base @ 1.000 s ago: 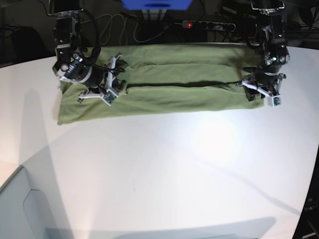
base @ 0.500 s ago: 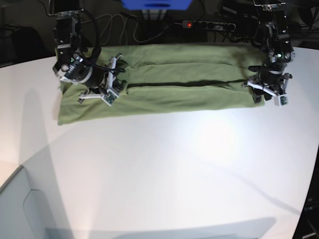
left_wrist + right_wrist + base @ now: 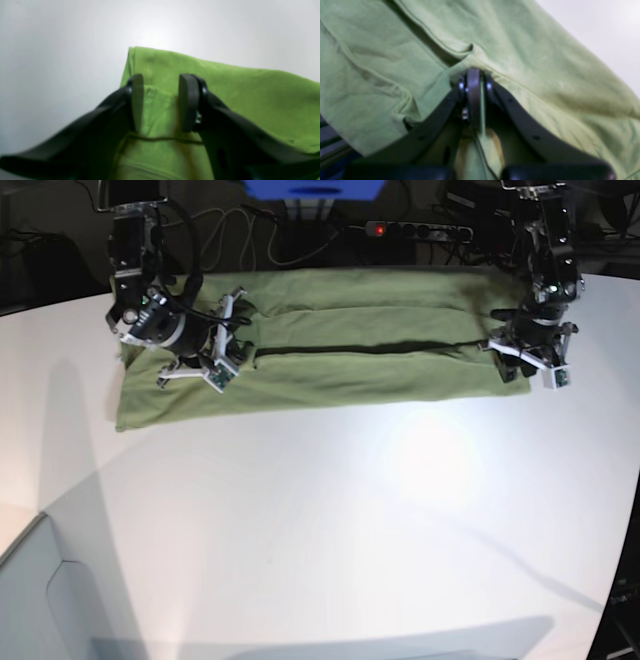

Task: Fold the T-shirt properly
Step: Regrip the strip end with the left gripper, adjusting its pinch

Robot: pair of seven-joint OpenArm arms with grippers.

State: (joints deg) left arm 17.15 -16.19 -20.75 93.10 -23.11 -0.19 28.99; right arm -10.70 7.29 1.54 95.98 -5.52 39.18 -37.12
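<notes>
**Two robot arms at either end of a long green T-shirt**

An olive-green T-shirt (image 3: 340, 350) is lying across the far part of a white tabletop (image 3: 330, 520), folded lengthwise into a long band with a dark seam-like gap running along its middle. Bright glare is washing out a patch of the tabletop just in front of the cloth.

On the left side of the base view, the right hand (image 3: 477, 82) is sitting at one end of the T-shirt. Its wrist camera is showing the two black fingers pressed together, with a thin strip of green cloth pinched between the pads. The fabric is bunching into ridges around the grip. This picture is soft and blurred, and the cloth edge is running out of the frame, so which part of the garment is being held is hard to tell.

On the right side of the base view, the left hand (image 3: 161, 102) is hanging over the other end of the T-shirt. Its fingers (image 3: 186, 102) are standing partly apart, with a hemmed corner of cloth showing in the gap between them. Whether the pads are touching the cloth cannot be told from this blurred view. The lower parts of both fingers are cut off by the frame.

Behind the tabletop, cables and a power strip (image 3: 420, 229) are lying in shadow.
</notes>
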